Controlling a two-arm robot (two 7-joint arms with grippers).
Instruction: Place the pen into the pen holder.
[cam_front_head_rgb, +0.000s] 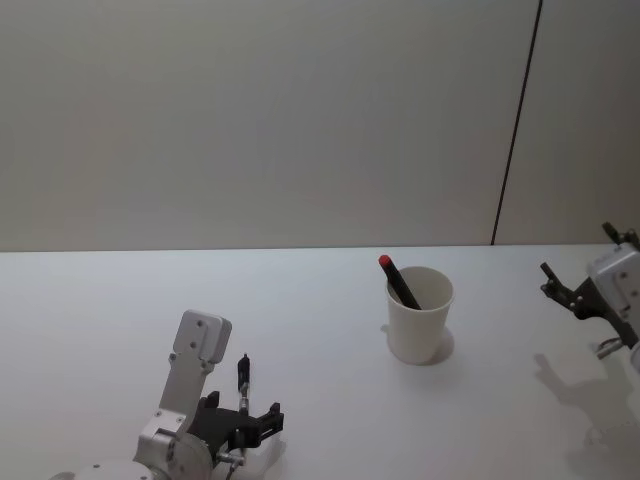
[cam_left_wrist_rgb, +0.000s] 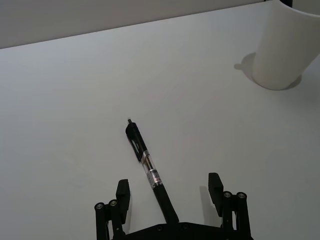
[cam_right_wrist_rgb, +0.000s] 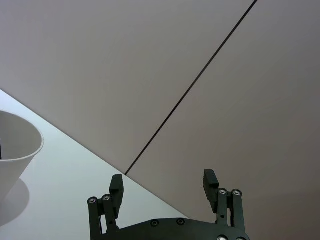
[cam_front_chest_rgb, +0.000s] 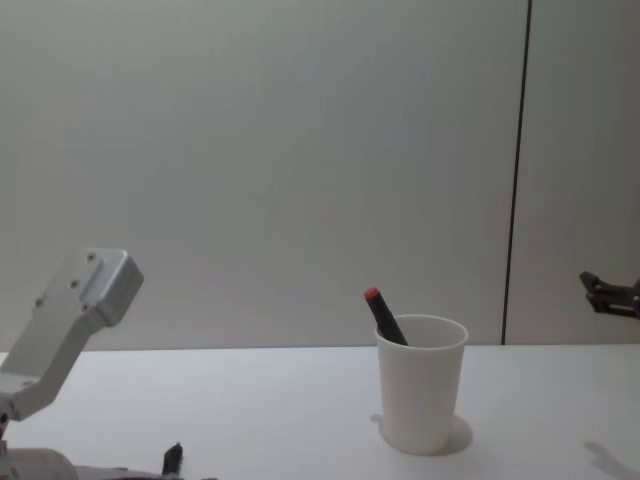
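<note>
**pen** (cam_left_wrist_rgb: 147, 165): black, with a clip. It lay flat on the worktop (cam_front_head_rgb: 120, 320) at the robot's left front, well apart from the cup (cam_front_head_rgb: 420, 318). Judged light, stiff and smooth, and likely to roll or skid if nudged from one side. The best hold, by estimate, was across the barrel near its middle, at the labelled band, so that it would hang balanced and could be tipped upright.

**left hand** (cam_left_wrist_rgb: 169, 191): fingers spread wide and low over the worktop, one on each side of the pen's near half. As far as could be seen, neither touched it. Nothing was gripped.

**cup**: plain white paper, upright, right of centre on the worktop. Judged light and easily toppled or crushed. The pen ought to go in from above without knocking the rim.

**red-tipped pen** (cam_front_head_rgb: 398, 282): stood in the cup, leaning on the rim toward the robot's left. It took up part of the mouth on the side the pen would likely come from. The free space lay to its right.

**right hand** (cam_right_wrist_rgb: 164, 182): fingers apart and empty, raised off to the right, well apart from the cup.

**Surroundings**: bare worktop between pen and cup, and a plain wall (cam_front_head_rgb: 250, 120) behind.
</note>
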